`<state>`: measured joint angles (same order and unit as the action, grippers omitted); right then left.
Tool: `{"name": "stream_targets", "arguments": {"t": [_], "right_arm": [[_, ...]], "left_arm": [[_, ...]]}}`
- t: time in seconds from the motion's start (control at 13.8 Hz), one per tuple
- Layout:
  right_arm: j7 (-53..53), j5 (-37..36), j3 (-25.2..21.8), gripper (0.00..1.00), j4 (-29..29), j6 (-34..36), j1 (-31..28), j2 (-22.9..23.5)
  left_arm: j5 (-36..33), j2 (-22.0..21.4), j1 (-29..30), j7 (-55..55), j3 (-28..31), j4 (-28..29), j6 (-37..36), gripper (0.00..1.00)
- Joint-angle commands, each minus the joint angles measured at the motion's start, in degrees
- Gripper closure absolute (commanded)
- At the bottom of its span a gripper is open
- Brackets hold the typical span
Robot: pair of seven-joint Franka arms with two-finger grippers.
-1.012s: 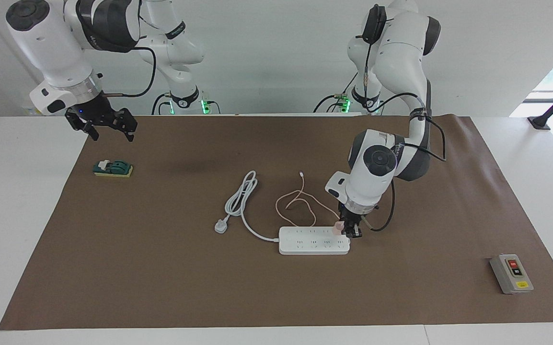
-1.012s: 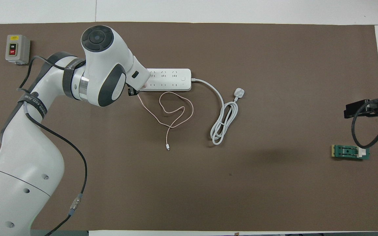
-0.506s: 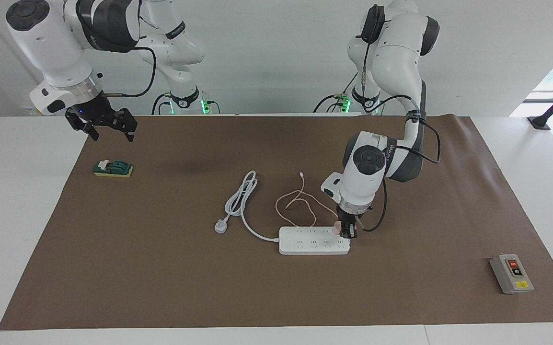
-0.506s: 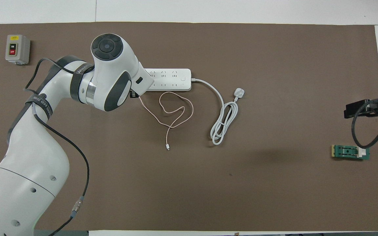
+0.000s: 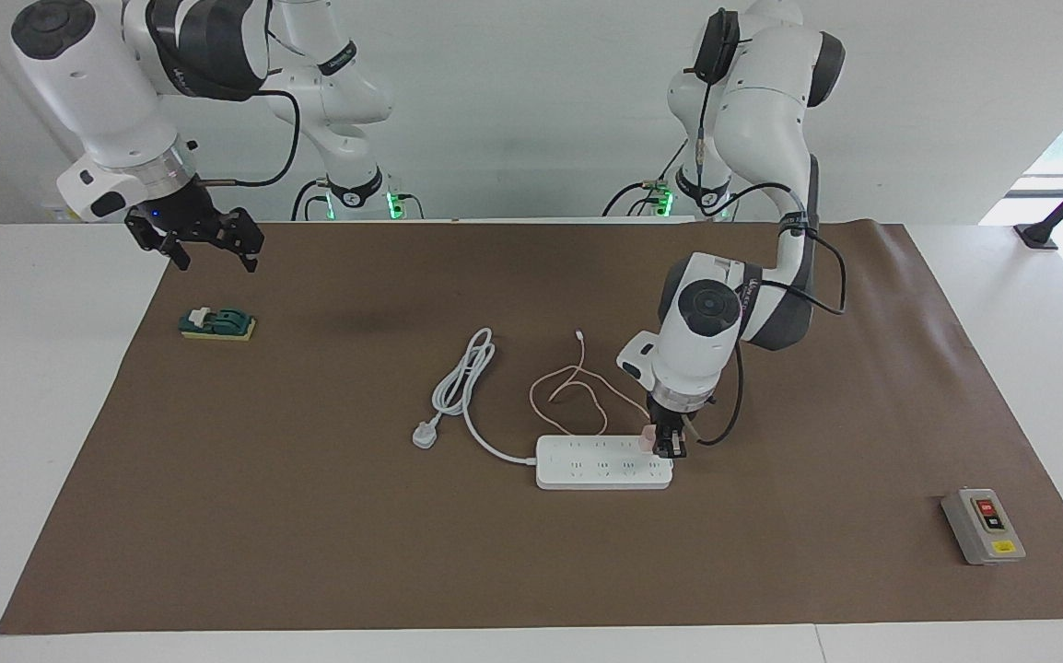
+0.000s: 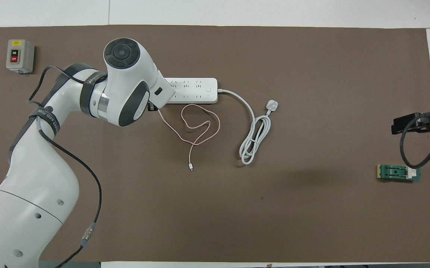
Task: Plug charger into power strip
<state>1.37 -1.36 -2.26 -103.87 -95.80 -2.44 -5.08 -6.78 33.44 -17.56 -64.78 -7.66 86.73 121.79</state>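
The white power strip (image 5: 601,463) lies flat mid-table, also in the overhead view (image 6: 194,89). My left gripper (image 5: 669,450) points down at the strip's end toward the left arm's end of the table. It is shut beside the pale-pink charger (image 5: 647,438), which sits on the strip's row of outlets nearer to the robots. Whether its pins are in a socket is hidden. The pink cable (image 6: 196,128) loops nearer to the robots and ends in a tiny connector (image 6: 190,168). In the overhead view my left wrist hides the charger. My right gripper (image 5: 209,241) waits open, in the air.
The strip's thick white cord (image 6: 254,139) and three-pin plug (image 6: 272,106) lie toward the right arm's end. A grey switch box (image 5: 983,526) sits toward the left arm's end. A small green part (image 5: 216,323) lies below the right gripper.
The left arm's wrist shifted a little toward the right arm's end, with the charger still at the strip's end. It has held still over the last half second. The right arm has not moved.
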Motion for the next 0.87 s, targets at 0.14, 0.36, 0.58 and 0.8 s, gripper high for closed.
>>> {"name": "stream_targets", "arguments": {"t": [0.14, 0.36, 0.58, 0.8], "right_arm": [[0.91, -0.40, 0.41, 0.00, 0.34, 0.79, -0.46, -0.20], [0.91, -0.40, 0.41, 0.00, 0.34, 0.79, -0.46, -0.29], [0.91, -0.40, 0.41, 0.00, 0.34, 0.79, -0.46, -0.28], [0.91, -0.40, 0.33, 0.00, 0.34, 0.79, -0.46, -0.28]], "left_arm": [[1.24, 1.54, -0.02, -0.35, 0.54, -1.74, -0.23, 0.00], [1.50, 1.45, -0.02, -0.17, 0.46, -2.61, -1.02, 0.00], [8.95, -1.09, -0.37, 3.76, 0.63, -2.79, -1.37, 0.00], [9.76, -5.13, -0.28, 8.26, 0.54, -2.44, -5.40, 0.00]]}}
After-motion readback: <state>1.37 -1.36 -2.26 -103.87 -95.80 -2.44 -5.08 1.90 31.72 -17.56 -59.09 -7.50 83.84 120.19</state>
